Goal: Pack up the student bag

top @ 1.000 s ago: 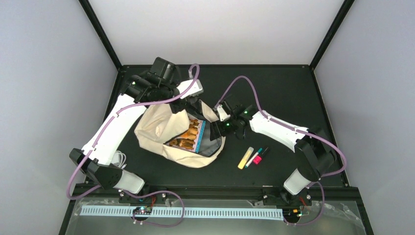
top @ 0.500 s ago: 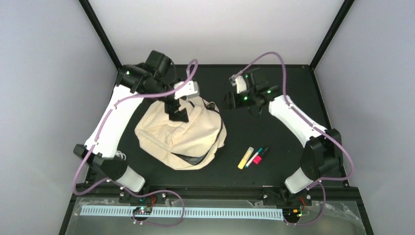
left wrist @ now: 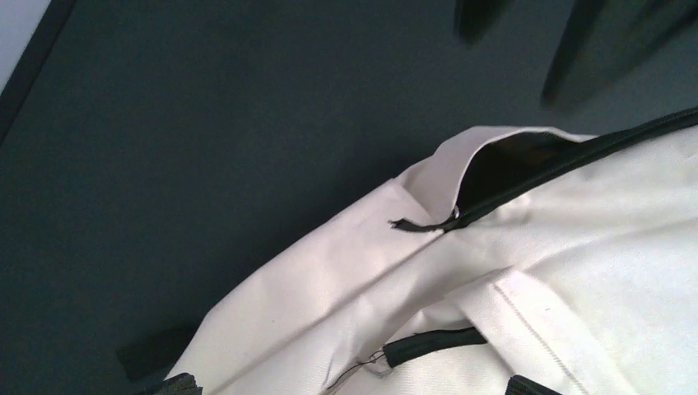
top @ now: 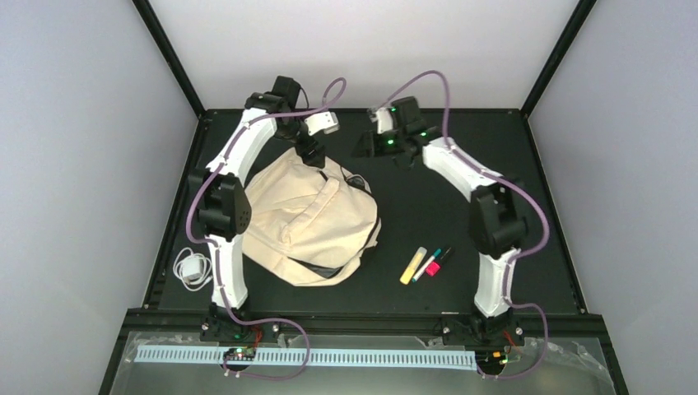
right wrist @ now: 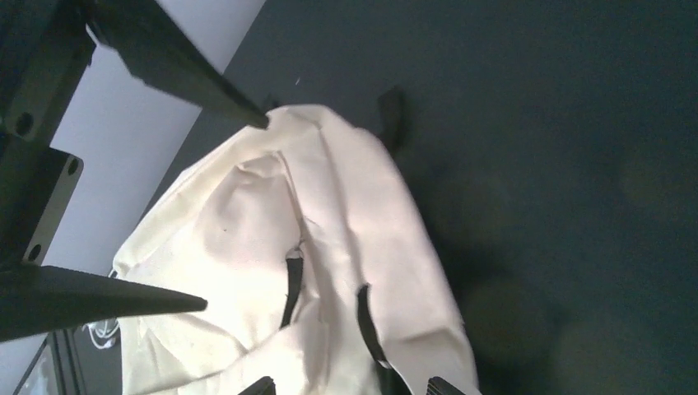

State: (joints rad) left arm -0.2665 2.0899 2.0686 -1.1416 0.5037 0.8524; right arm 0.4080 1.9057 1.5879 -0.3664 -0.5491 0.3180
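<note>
The student bag (top: 313, 218) lies on the black table, cream fabric with its flap down and black straps on top. My left gripper (top: 311, 155) hovers over the bag's far edge. Its fingertips (left wrist: 177, 383) stand wide apart and open, with only the bag (left wrist: 510, 288) and its dark zipper line (left wrist: 527, 185) beneath them. My right gripper (top: 365, 148) is raised at the back of the table, to the right of the bag and apart from it. Its fingers (right wrist: 259, 385) are open and hold nothing. The bag (right wrist: 272, 271) lies beyond them.
A yellow highlighter (top: 413, 265), a white-and-teal marker (top: 429, 264) and a dark pen (top: 444, 256) lie together right of the bag. A white charger with coiled cable (top: 191, 267) sits at the table's left edge. Black frame posts rise at the back corners.
The bag was held open with a book showing inside; its flap now lies shut. The left gripper let go and opened. Both arms moved toward the back, and the right jaws narrowed.
</note>
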